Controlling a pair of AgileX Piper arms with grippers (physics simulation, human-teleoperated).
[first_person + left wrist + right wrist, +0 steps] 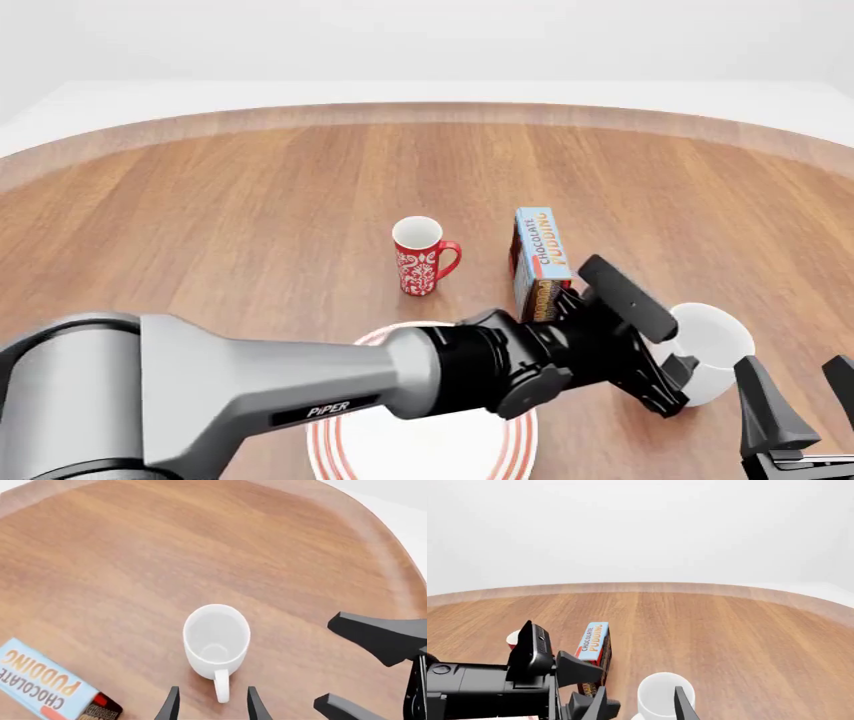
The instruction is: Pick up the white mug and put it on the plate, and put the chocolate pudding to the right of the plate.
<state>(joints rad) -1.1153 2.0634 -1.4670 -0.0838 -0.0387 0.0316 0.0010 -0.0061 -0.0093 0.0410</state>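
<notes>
Left wrist view first: the white mug point(215, 642) stands upright on the desk point(200, 545), mouth up, handle pointing back at the camera. The left end effector point(212, 705) is released, its fingertips straddling the handle without touching it, so I'd guess it's lining up for a grab there. The chocolate pudding point(47, 682) is near the mug and partly cut off by the frame edge, and the other arm's black fingers poke in from the side.

Front view: the left arm reaches across over the plate point(407, 445), hiding part of it, and the left end effector point(674, 375) sits right at the white mug point(714, 345), which is to the right of the plate. The chocolate pudding point(535, 250) stands behind the plate, next to the red mug point(420, 256). Neither thing is in place yet.

Right wrist view: the right end effector point(639, 702) is released too, hovering near the white mug point(662, 696), the mug's base out of frame
</notes>
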